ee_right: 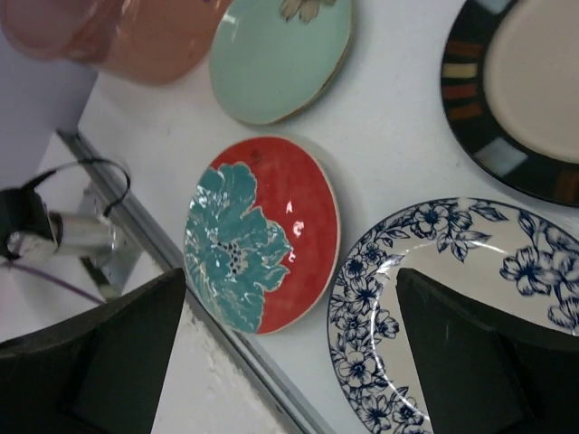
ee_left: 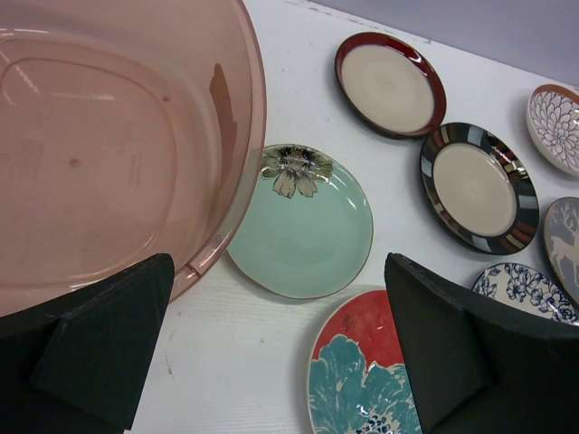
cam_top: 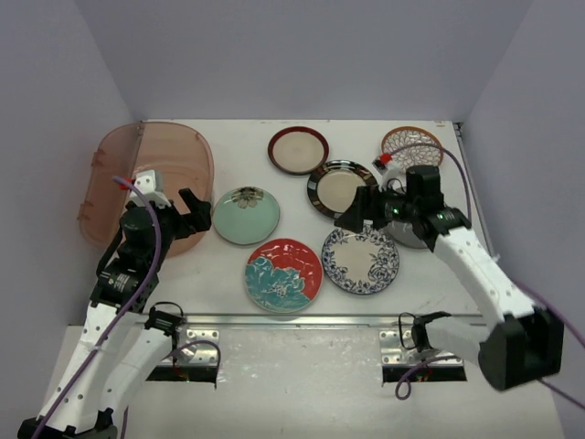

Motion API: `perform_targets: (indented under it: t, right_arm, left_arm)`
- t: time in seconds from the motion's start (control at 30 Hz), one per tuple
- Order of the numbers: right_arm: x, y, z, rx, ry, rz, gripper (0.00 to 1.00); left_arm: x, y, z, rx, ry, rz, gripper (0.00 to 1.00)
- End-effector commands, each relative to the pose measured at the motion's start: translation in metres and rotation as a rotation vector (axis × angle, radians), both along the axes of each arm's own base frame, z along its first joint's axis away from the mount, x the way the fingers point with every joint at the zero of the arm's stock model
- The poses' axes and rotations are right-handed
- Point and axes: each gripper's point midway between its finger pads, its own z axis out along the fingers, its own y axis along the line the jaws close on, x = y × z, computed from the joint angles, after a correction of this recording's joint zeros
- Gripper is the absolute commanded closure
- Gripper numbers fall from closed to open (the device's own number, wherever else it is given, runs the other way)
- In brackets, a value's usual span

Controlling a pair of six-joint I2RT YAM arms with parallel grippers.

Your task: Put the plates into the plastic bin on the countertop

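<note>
The pinkish plastic bin (cam_top: 146, 178) stands empty at the left of the white countertop (cam_top: 238, 137). Seven plates lie flat to its right: mint green (cam_top: 246, 215), red-and-teal (cam_top: 283, 274), blue-white floral (cam_top: 361, 260), black-rimmed cream (cam_top: 340, 187), brown-rimmed cream (cam_top: 298, 150), petal-pattern (cam_top: 411, 144), and grey deer (ee_left: 565, 240), which is mostly hidden under the right arm. My left gripper (cam_top: 175, 205) is open and empty above the bin's near right edge (ee_left: 208, 262). My right gripper (cam_top: 361, 219) is open and empty above the far edge of the blue-white plate (ee_right: 434, 289).
A metal rail (cam_top: 292, 320) runs along the countertop's near edge, also seen in the right wrist view (ee_right: 181, 262). Pale lilac walls close in the left, back and right sides. Purple cables hang from both arms.
</note>
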Motion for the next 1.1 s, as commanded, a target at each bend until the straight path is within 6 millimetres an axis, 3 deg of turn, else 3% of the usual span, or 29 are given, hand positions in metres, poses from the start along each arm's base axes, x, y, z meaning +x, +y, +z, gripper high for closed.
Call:
perform_targets:
  t: [0.0,0.07,0.1,0.2,0.37,0.73,0.9,0.97,1.07]
  right_arm:
    - [0.029,0.065,0.013,0.056,-0.060,0.340,0.01]
    - [0.035,0.085,-0.015,-0.064,0.041,0.442,0.01]
    - [0.051,0.089,-0.019,-0.092,0.021,0.450,0.01]
    - [0.061,0.108,-0.058,-0.251,0.076,0.550,0.02]
    - [0.053,0.118,-0.109,-0.397,0.162,0.680,0.07]
    - [0.021,0.120,-0.175,-0.425,0.285,0.784,0.18]
    - [0.013,0.121,-0.189,-0.401,0.334,0.808,0.37]
    - [0.007,0.120,-0.197,-0.389,0.389,0.828,0.52]
    - [0.005,0.123,-0.205,-0.347,0.457,0.852,0.65]
  left_arm:
    - [0.003,-0.004,0.012,-0.020,-0.054,-0.010,0.00]
    - [0.003,-0.004,0.011,-0.019,-0.053,-0.012,0.00]
    - [0.002,-0.004,0.012,-0.019,-0.055,-0.012,0.00]
    - [0.002,-0.004,0.012,-0.020,-0.058,-0.013,0.00]
    - [0.002,-0.006,0.012,-0.022,-0.058,-0.024,0.00]
    - [0.002,-0.005,0.013,-0.021,-0.061,-0.022,0.00]
    - [0.003,-0.007,0.012,-0.020,-0.056,-0.034,0.00]
    - [0.002,-0.007,0.013,-0.020,-0.061,-0.031,0.00]
    - [0.000,-0.004,0.016,-0.019,-0.070,-0.019,0.00]
